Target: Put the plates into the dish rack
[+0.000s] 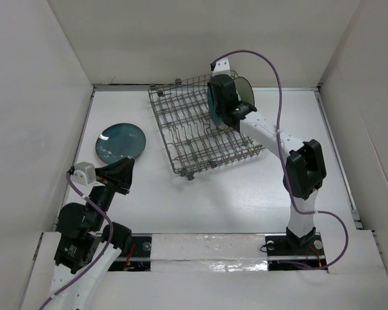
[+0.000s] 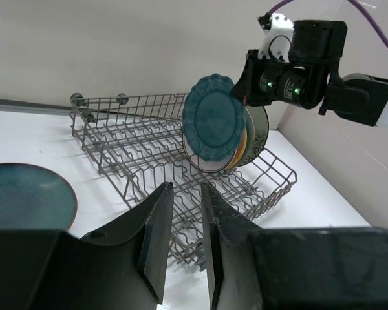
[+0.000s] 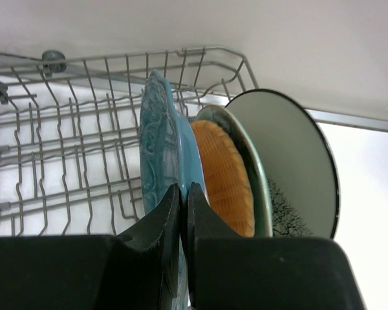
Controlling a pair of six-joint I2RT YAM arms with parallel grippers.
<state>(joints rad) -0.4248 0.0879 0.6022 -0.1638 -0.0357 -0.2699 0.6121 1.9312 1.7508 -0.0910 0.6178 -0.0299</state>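
1. Toward the far left corner of the white table (image 1: 246, 194) we see a dark teal round glazed plate (image 1: 121, 142) lying flat, outside the rack.
2. Just nearer than it, by the left edge, the left gripper (image 2: 186, 239) hangs with a narrow gap between its black fingers and nothing between them.
3. At the middle of the far edge sits the grey metal wire dish rack (image 1: 194, 129), a rectangular basket with upright tines, turned askew to the table edges.
4. At the rack's far right end a teal scalloped plate (image 2: 215, 123) is held on edge, not yet set down among the tines. We see the right gripper (image 3: 180, 194) pinching its rim, fingers closed on it.
5. Right of that plate, on edge in the rack, we make out an orange woven-look plate (image 3: 229, 177), a pale green plate (image 3: 262, 194) and a cream plate (image 3: 288, 161) with a dark rim and black pattern. They stand close together, leaning toward the right edge.
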